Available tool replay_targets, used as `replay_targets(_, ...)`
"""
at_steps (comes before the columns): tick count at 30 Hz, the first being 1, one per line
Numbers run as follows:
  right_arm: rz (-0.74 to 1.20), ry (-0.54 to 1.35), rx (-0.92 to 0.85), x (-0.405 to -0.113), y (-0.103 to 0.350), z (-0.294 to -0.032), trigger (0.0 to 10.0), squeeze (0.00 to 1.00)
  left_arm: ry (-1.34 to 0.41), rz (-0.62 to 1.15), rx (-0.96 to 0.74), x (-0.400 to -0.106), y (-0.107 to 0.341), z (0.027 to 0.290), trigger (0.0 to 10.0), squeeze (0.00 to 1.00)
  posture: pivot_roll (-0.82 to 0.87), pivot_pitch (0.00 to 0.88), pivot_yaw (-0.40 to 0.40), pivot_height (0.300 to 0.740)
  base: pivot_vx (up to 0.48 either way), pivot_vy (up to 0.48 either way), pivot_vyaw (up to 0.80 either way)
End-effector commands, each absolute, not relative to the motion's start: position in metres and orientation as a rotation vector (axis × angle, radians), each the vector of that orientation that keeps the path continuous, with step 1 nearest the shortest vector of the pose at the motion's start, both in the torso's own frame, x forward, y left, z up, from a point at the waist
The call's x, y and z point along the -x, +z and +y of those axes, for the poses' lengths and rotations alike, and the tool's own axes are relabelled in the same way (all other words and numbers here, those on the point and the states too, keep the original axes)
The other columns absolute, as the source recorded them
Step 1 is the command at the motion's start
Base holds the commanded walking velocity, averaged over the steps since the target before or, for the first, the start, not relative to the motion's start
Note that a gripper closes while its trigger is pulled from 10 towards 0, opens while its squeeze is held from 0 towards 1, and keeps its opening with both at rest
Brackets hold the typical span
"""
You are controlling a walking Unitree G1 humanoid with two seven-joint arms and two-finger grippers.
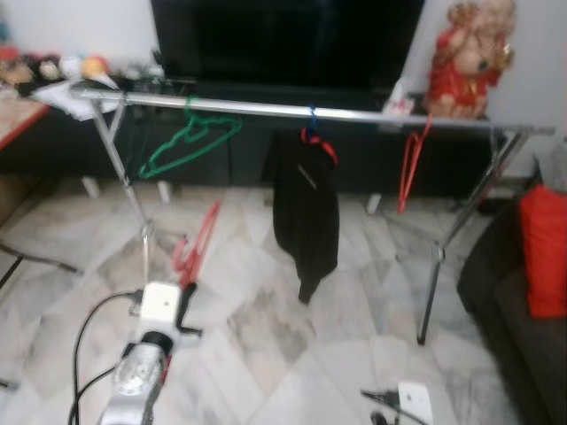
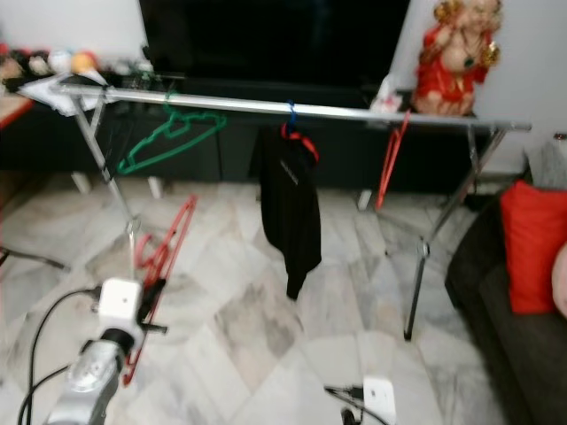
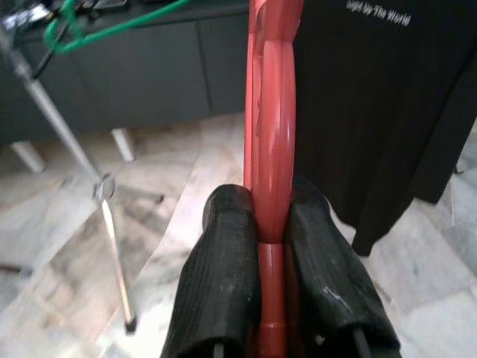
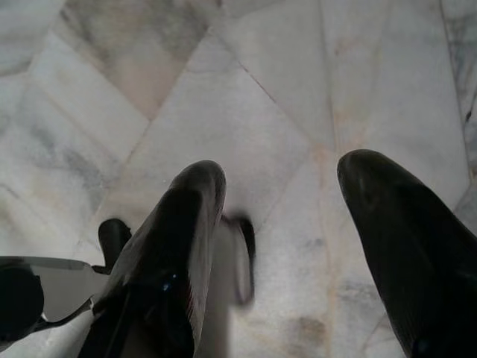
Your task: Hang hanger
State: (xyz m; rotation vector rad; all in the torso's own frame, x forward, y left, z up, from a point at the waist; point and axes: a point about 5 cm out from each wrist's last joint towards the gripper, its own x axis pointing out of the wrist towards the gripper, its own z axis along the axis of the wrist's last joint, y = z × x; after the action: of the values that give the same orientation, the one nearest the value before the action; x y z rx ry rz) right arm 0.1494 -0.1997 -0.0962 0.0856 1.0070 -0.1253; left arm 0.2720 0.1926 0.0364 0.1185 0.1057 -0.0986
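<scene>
Firmly clamped — red hanger (image 3: 272,112), left claw (image 3: 274,224)

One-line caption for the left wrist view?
Left tool clamps a red plastic hanger before a hanging black garment.

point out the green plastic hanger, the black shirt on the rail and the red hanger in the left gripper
green plastic hanger (image 1: 190,142), left eye view, sloping arm
black shirt (image 1: 306,217), left eye view, chest
red hanger (image 3: 272,112), left wrist view, flat edge

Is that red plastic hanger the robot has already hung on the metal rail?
Not yet. The red plastic hanger is clamped in the left gripper, below the silver metal rail.
</scene>
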Motion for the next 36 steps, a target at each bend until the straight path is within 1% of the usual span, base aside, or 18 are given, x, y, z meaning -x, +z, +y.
replay_targets(1,1.020,-0.142,-0.078,-0.144,-0.097,-0.208,10.0,0.00,-0.116,0.101,-0.108,-0.274,0.038,0.185,10.0,0.00,-0.15,0.000,-0.015,0.740,0.375,0.000,0.00)
replay_targets(5,1.019,-0.143,-0.084,-0.143,-0.097,-0.208,10.0,0.00,-0.108,0.097,-0.101,-0.276,0.040,0.186,10.0,0.00,-0.14,0.000,-0.014,0.740,0.371,0.000,0.00)
replay_targets(9,1.028,-0.103,-0.070,-0.142,-0.100,-0.192,10.0,0.00,-0.101,0.096,-0.095,-0.277,0.041,0.187,10.0,0.00,-0.14,0.000,-0.014,0.740,0.374,0.000,0.00)
replay_targets(11,1.028,-0.101,-0.070,-0.142,-0.100,-0.191,10.0,0.00,-0.100,0.096,-0.095,-0.277,0.041,0.187,10.0,0.00,-0.14,0.000,-0.014,0.740,0.375,0.000,0.00)
replay_targets(12,1.030,-0.095,-0.073,-0.143,-0.101,-0.184,10.0,0.00,-0.096,0.096,-0.093,-0.277,0.042,0.188,10.0,0.00,-0.14,0.000,-0.014,0.740,0.371,0.000,0.00)
replay_targets(14,1.028,-0.085,-0.070,-0.143,-0.101,-0.182,10.0,0.00,-0.094,0.097,-0.093,-0.277,0.042,0.189,10.0,0.00,-0.14,0.000,-0.015,0.740,0.371,0.000,0.43)
replay_targets(18,1.026,-0.111,-0.112,-0.142,-0.101,-0.187,10.0,0.00,-0.091,0.100,-0.094,-0.277,0.041,0.190,10.0,0.00,-0.14,0.000,-0.015,0.740,0.369,0.000,0.27)
replay_targets(20,1.031,-0.105,-0.087,-0.142,-0.101,-0.189,10.0,0.00,-0.089,0.101,-0.094,-0.277,0.041,0.190,10.0,0.00,-0.14,0.000,-0.015,0.740,0.371,0.000,0.00)
replay_targets(36,1.040,-0.141,-0.101,-0.137,-0.102,-0.191,10.0,0.00,-0.092,0.111,-0.089,-0.276,0.040,0.187,10.0,0.00,-0.14,0.000,-0.018,0.740,0.364,0.000,0.00)
